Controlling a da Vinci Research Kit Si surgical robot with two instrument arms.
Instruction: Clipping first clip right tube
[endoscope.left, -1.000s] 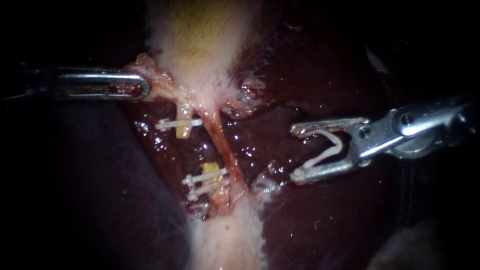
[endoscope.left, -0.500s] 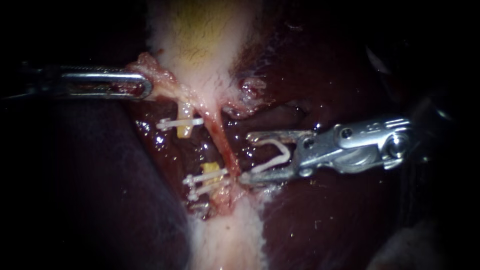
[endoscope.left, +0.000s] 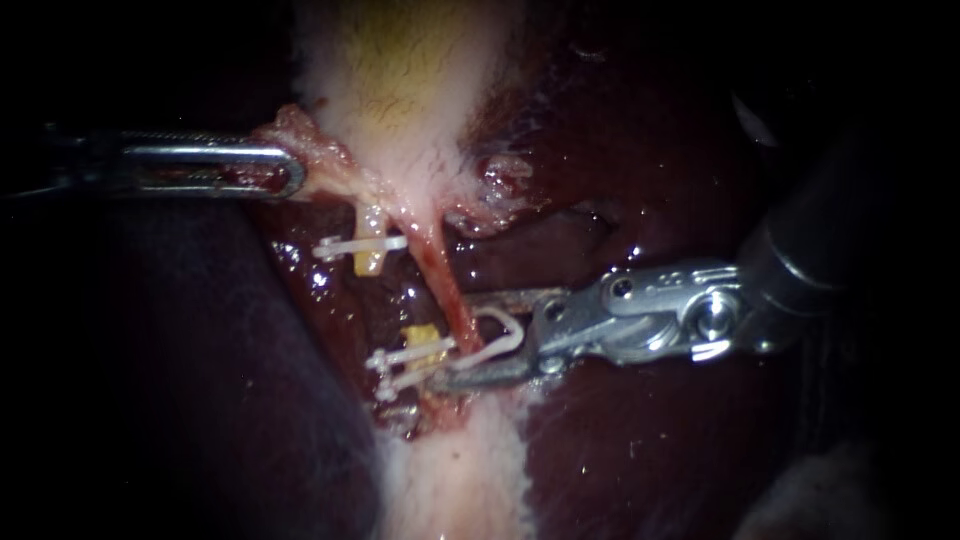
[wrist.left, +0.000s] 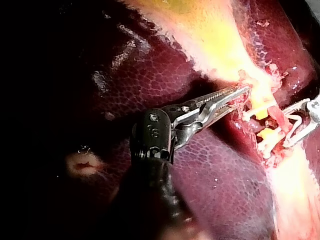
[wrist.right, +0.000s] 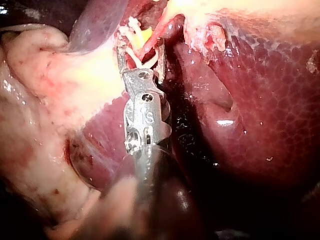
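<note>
**Open clip at the right tube, jaws spread around it**

The right tube (endoscope.left: 447, 290) is a thin, wet, pink-red strand. In the endoscope view its long axis runs steeply, slanting down and slightly rightward from the pale tissue band (endoscope.left: 400, 90), which is fibrous, whitish and yellow at its core.

At the tube's lower stretch sits the open clip (endoscope.left: 497, 338), a smooth white V. Its hinge points back toward the instrument's pivot and its mouth faces the tube, so it lies across the tube's axis. The tube is at that mouth, but I cannot tell whether it lies fully between the legs.

The right instrument (endoscope.left: 458, 338) is bright metal. Its jaws are spread wide, one pressing on each leg of the clip, and their tips reach to either side of the tube.

Just beside it is the left tube (endoscope.left: 368, 255), yellowish and stubby. It carries one closed clip (endoscope.left: 355, 245) higher up and a lower pair of clips (endoscope.left: 412, 362).

The left instrument (endoscope.left: 290, 172) lies level, its serrated jaws pinching a ragged pink flap (endoscope.left: 300, 135) at the band's edge.

All around is the liver (endoscope.left: 650, 450), dark red, glossy and finely mottled.
</note>
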